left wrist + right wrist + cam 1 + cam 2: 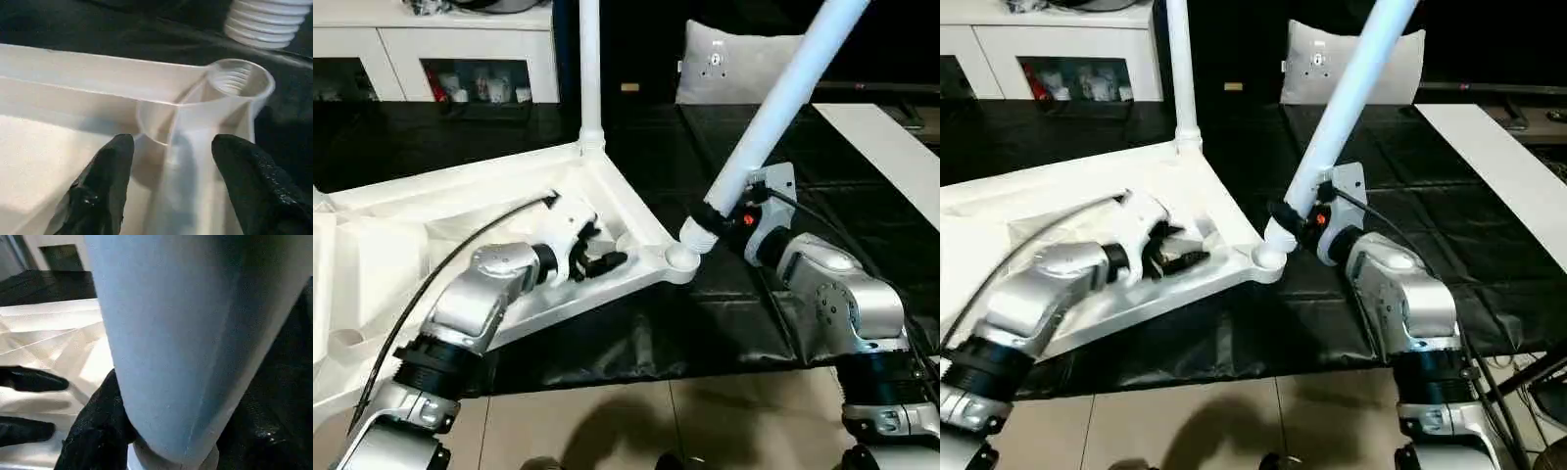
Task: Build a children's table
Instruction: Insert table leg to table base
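White cabinet (431, 49) and grey cushion (724, 64) behind black-sheeted work table (783, 323).

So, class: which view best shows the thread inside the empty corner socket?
The left wrist view: the socket is close, its mouth open to the camera, inner ridges plain. Both eye views show it as a small ring at the tabletop's corner. In the right wrist view the leg covers it.
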